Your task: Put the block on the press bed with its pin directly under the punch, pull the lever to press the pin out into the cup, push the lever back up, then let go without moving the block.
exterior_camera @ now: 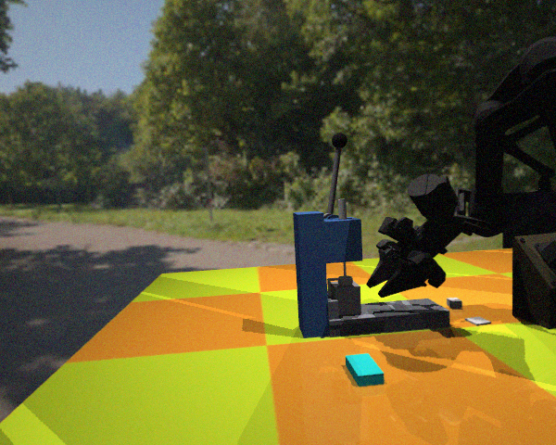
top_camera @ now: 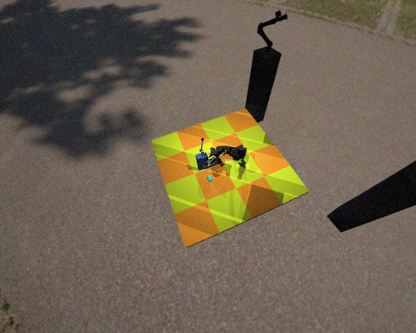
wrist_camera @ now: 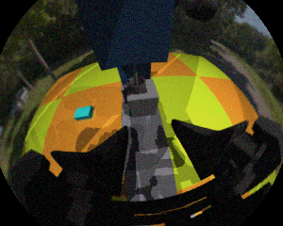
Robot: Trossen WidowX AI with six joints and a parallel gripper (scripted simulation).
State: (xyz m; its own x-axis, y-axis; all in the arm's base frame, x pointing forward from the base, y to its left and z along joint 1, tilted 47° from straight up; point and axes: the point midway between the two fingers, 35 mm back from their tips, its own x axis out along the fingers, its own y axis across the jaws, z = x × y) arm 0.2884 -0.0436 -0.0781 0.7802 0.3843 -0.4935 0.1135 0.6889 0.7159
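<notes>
The grey block (exterior_camera: 349, 300) (wrist_camera: 142, 104) stands on the press bed (exterior_camera: 414, 313) (wrist_camera: 153, 171), beneath the head of the blue press (top_camera: 201, 160) (exterior_camera: 310, 273). A short dark round piece on its top lies under the thin punch (exterior_camera: 344, 269); exact alignment is hard to tell. The lever (top_camera: 202, 145) (exterior_camera: 334, 182) stands up, knob on top. My gripper (exterior_camera: 373, 290) (wrist_camera: 149, 126) is open and empty, over the bed on the arm's side of the block, with a gap between fingertips and block. I cannot make out the cup.
A teal brick (top_camera: 209, 178) (exterior_camera: 364, 366) (wrist_camera: 84, 113) lies on the checkered mat beside the press. A small grey cube (exterior_camera: 454, 302) and a flat pale piece (exterior_camera: 477, 321) lie between the bed's end and the arm's base. The press head overhangs the block.
</notes>
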